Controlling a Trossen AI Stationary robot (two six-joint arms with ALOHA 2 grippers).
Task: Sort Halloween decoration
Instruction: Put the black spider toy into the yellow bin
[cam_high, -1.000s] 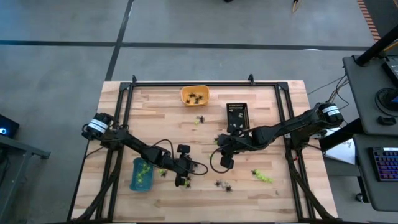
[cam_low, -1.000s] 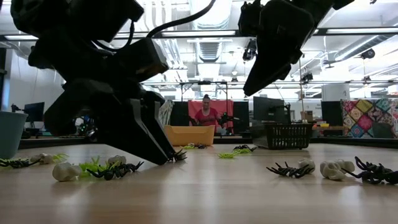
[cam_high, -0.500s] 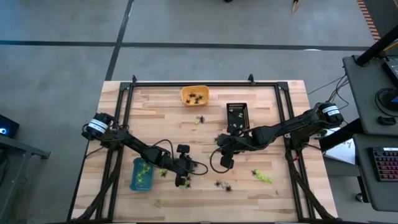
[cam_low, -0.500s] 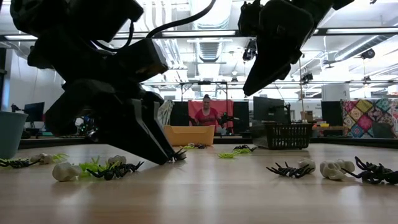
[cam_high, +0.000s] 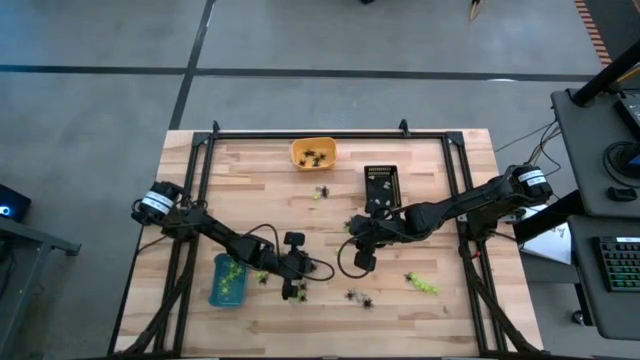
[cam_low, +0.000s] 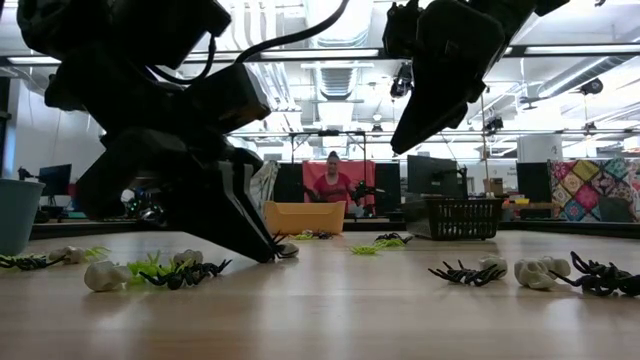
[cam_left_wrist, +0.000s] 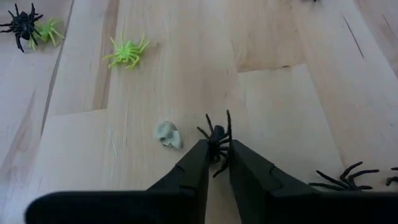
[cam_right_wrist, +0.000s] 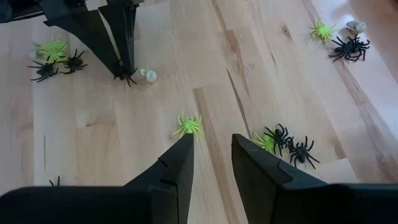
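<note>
We are pressing our left gripper (cam_left_wrist: 217, 155) down onto the wooden surface (cam_high: 440, 190) near its front middle, fingers pinching in on a black spider (cam_left_wrist: 217, 138), with a whitish skull trinket (cam_left_wrist: 168, 134) lying just beside it. A lime-green spider (cam_left_wrist: 127, 52) is lying farther off, and another black spider (cam_left_wrist: 341, 178) is sitting off to the gripper's side. We are hanging our right gripper (cam_right_wrist: 211, 158) above the surface near the middle, fingers parted and carrying nothing, over a lime-green spider (cam_right_wrist: 188, 125); two black spiders (cam_right_wrist: 289, 143) are sitting close by. In the high view, the blue tray (cam_high: 227, 280) is sitting at the front left with green pieces in it, the orange tray (cam_high: 313, 153) at the back with dark spiders in it, and the black tray (cam_high: 380, 187) right of it, just behind the right gripper. More green pieces (cam_high: 421, 284) are lying at the front right. A person (cam_low: 332, 184) is sitting in the room behind.
</note>
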